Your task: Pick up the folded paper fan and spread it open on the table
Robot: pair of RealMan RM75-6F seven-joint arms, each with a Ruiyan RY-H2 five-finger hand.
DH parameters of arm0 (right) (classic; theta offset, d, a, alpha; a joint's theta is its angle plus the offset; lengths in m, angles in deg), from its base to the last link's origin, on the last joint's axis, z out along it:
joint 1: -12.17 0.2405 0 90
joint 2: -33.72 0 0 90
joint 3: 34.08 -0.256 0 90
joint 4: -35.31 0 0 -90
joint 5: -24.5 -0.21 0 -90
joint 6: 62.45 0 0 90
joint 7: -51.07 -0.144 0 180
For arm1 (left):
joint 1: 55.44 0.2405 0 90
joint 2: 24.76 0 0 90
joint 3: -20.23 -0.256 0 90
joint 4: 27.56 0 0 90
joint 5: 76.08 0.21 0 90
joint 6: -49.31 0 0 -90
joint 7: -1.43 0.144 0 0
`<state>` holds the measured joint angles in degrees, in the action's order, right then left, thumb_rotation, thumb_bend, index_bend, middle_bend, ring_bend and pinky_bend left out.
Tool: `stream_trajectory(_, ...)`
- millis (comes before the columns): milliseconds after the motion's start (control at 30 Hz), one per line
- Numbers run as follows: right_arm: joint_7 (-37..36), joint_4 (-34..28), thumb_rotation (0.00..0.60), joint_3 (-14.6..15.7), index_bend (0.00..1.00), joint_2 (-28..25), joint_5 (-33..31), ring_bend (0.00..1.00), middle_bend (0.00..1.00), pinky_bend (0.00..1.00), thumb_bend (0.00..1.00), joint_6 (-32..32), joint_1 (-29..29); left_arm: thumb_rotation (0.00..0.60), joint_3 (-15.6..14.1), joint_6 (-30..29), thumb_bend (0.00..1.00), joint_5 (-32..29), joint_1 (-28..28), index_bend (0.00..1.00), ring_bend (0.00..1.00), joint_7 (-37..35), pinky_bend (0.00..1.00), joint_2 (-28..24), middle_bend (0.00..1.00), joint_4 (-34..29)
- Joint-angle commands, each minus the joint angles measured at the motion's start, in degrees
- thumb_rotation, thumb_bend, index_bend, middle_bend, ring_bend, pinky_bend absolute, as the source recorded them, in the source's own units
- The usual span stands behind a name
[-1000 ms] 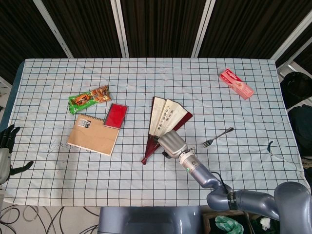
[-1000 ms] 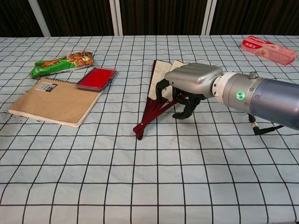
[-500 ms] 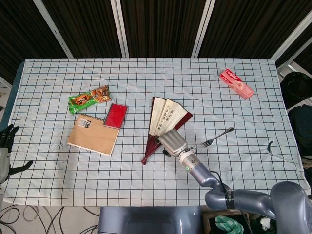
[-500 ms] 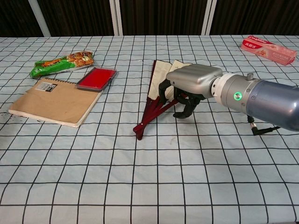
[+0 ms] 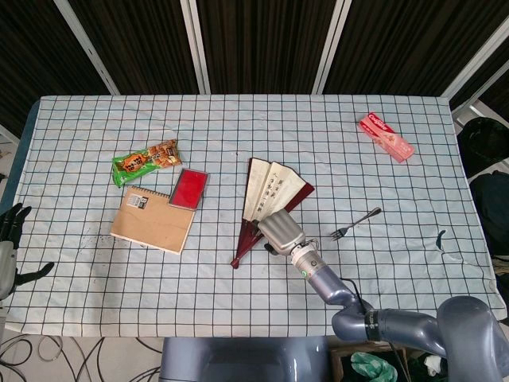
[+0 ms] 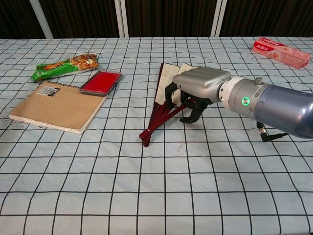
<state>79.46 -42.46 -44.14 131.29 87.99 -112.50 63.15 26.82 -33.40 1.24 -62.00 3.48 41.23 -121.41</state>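
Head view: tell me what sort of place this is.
Probably a robot test room, not a home: a table under a checked cloth, dark slatted wall panels behind, and unrelated props such as a paper fan and fork.

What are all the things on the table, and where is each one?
paper fan: one, cream with dark red sticks, partly spread, table middle
snack packet: one, green and orange, left side
red case: one, red, on the notebook's corner
notebook: one, brown, left side
pink box: one, far right corner
fork: one, silver, right of the fan
tablecloth: one, white with dark grid
right hand: over the fan's sticks, fingers curled down
left hand: at the left edge, holding nothing
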Motion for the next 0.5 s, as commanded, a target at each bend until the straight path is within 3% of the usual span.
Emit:
stream_trajectory(33,-0.1,0.0,0.600,-0.1,0.40,0.1,0.0,0.90,0.84,0.85,0.26,-0.1,0.1,0.600,0.0,0.0,0.00,0.0,0.0,0.00,0.00,0.0,0.00,0.0,0.00,0.0)
stream_trajectory(500,0.3,0.7,0.600,0.8,0.42,0.8,-1.4,0.90,0.84,0.85,0.29,0.1,-0.4,0.600,0.1,0.1,0.00,-0.4,-0.1,0.00,0.00,-0.1,0.00,0.0,0.00,0.0)
